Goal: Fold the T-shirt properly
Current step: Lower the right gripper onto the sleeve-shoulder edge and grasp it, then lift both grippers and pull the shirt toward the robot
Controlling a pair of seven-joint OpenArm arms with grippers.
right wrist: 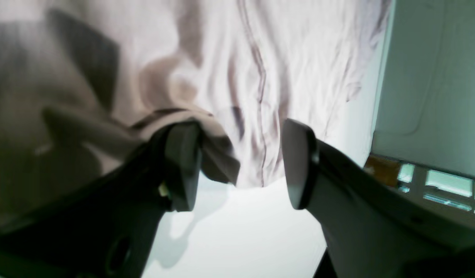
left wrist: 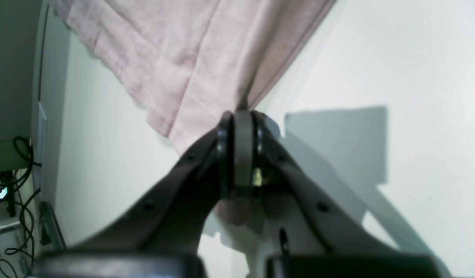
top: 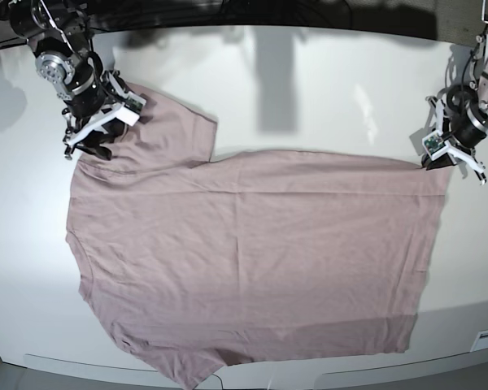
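The dusty-pink T-shirt point(top: 252, 252) lies spread flat on the white table point(top: 309, 89), hem to the right and shoulders to the left. My left gripper point(top: 439, 158) is at the hem's far right corner. In the left wrist view it point(left wrist: 243, 116) is shut on the shirt's corner point(left wrist: 175, 58). My right gripper point(top: 93, 146) is at the far left shoulder by the sleeve. In the right wrist view it point(right wrist: 239, 166) is open, with a bunched fold of the shirt point(right wrist: 229, 58) against its left finger point(right wrist: 181, 166). The label patch is not visible.
The shirt's near sleeve point(top: 187, 374) reaches the table's front edge. Cables point(left wrist: 17, 185) hang beyond the table edge in the left wrist view. A wall and a shelf or window point(right wrist: 434, 181) lie past the table in the right wrist view.
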